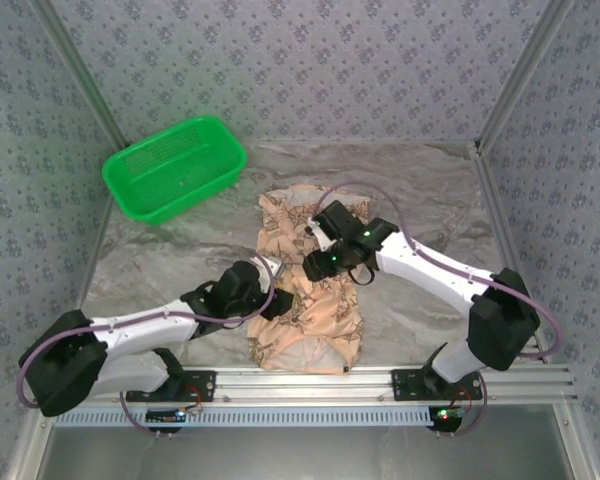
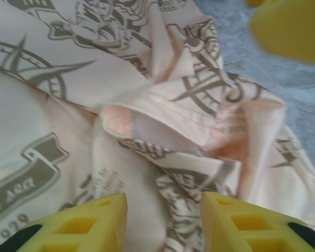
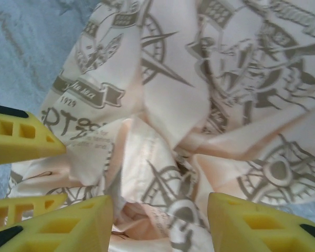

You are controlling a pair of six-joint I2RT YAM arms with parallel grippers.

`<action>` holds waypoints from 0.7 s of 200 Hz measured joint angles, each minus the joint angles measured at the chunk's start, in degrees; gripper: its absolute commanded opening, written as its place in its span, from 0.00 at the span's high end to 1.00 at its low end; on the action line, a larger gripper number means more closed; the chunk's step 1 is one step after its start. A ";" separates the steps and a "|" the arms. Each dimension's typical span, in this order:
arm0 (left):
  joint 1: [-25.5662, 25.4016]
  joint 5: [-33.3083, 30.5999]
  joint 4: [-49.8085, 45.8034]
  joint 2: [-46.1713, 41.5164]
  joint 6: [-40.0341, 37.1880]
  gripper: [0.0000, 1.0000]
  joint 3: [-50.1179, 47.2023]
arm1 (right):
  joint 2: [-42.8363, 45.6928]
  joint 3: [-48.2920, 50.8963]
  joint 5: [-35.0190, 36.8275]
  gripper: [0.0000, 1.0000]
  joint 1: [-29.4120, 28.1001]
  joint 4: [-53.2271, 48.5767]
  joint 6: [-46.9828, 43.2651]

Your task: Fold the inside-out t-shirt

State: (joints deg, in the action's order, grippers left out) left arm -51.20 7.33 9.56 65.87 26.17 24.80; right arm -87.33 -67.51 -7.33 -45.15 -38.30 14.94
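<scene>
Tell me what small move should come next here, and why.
Probably lower the right gripper and close it on the bunched fold between its jaws. The t-shirt lies crumpled mid-table, both grippers hang open just above it, and the left gripper faces a hem opening, so neither seems to hold cloth yet.

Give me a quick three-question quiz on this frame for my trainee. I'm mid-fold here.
1. Multiple choice: the left gripper and right gripper are both over: A) the t-shirt; B) a towel; C) a plate.
2. Fill in: the green basket sits at the far ____ of the table, on the robot's own sides.
3. True or false: the t-shirt lies inside the green basket.
Key: 1 A; 2 left; 3 false.
</scene>
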 measured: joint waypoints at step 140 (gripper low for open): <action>9.09 6.75 -4.13 -5.99 13.40 0.61 -1.60 | -12.70 -2.10 5.53 0.71 -7.13 1.51 4.09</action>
State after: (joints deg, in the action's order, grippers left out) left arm -42.11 14.09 5.43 59.88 39.57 23.20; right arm -100.03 -69.60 -1.80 -52.27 -36.80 19.03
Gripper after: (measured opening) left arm 0.389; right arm 0.359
